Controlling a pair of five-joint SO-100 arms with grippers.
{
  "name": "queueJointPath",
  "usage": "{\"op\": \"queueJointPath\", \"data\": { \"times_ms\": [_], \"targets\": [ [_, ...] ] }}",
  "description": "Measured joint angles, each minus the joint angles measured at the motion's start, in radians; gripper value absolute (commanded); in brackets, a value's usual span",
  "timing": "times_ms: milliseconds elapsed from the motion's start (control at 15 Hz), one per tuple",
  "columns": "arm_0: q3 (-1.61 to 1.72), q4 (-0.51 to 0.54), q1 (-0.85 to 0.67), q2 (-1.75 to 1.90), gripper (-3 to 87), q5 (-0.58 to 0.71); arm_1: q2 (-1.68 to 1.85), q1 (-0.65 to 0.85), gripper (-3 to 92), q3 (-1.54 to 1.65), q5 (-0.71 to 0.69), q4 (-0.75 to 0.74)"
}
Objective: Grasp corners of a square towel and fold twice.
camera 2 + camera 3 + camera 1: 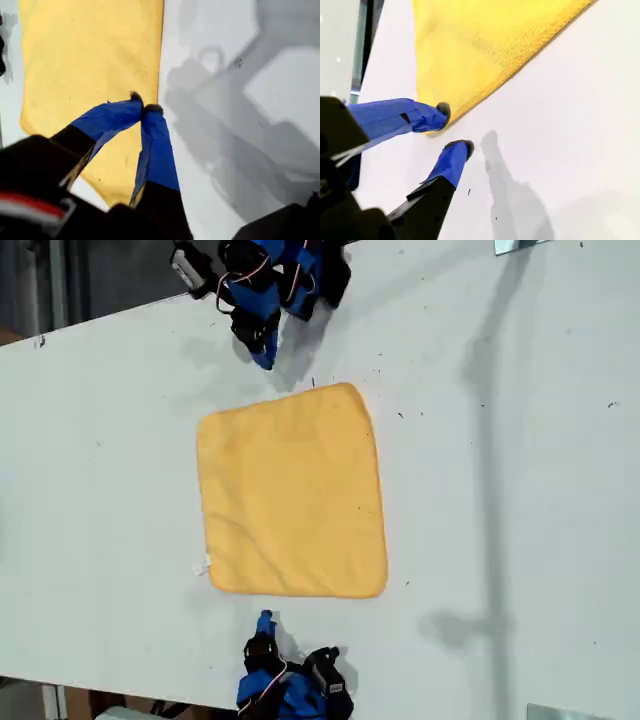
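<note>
Towel (290, 495) flat between both hands, untouched.

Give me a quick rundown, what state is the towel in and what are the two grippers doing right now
towel: flat, fully unfolded on the table, white tag sticking out at one edge.
my first gripper: shut, empty, over the towel's edge.
my second gripper: open, empty, beside a towel corner.

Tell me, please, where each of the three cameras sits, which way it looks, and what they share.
Exterior view: overhead, looking down at the table, the flat towel, both arms.
First wrist view: on my first gripper, tips together, over the towel's edge.
Second wrist view: on my second gripper, tips apart, at a towel corner.
Shared: all show the towel.
</note>
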Motion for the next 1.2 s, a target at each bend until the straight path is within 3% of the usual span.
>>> {"op": "queueJointPath", "data": {
  "times_ms": [67,133,200,267,467,600,667,733,800,867,933,1067,1200],
  "targets": [
    [0.0,0.0,0.014,0.0,9.5,-0.014,0.0,-0.003,0.0,0.0,0.0,0.0],
    [0.002,-0.003,0.126,0.0,8.5,-0.135,0.0,-0.114,0.0,0.0,0.002,0.002],
    [0.002,-0.006,0.296,0.0,-1.4,-0.344,0.0,-0.169,0.0,0.0,0.0,-0.002],
    [0.002,-0.018,0.411,0.0,-1.4,-0.488,0.0,-0.241,0.0,0.0,0.0,0.0],
    [0.002,-0.031,0.445,0.0,4.9,-0.525,0.0,-0.264,4.5,0.0,0.009,-0.002],
    [0.002,-0.031,0.428,0.0,8.0,-0.537,0.0,-0.279,0.0,0.0,0.021,-0.015],
    [0.002,-0.031,0.423,0.0,8.1,-0.537,0.0,-0.284,4.6,0.0,0.021,-0.017],
    [0.002,-0.038,0.422,0.0,8.0,-0.532,0.0,-0.282,22.0,0.0,0.015,-0.012],
    [0.002,-0.058,0.423,0.0,8.0,-0.515,0.002,-0.29,29.6,-0.008,-0.002,-0.005],
    [0.002,-0.081,0.42,-0.005,7.8,-0.492,-0.011,-0.33,29.2,-0.025,-0.035,-0.005],
    [0.002,-0.101,0.405,-0.014,7.3,-0.457,-0.061,-0.341,31.6,-0.035,-0.141,-0.117],
    [-0.021,-0.155,0.391,-0.126,7.0,-0.43,-0.433,-0.414,35.5,-0.253,-0.293,-0.304],
    [-0.048,-0.261,0.394,-0.351,6.2,-0.425,-1.029,-0.555,36.7,-0.518,-0.341,-0.36]
  ]
}}
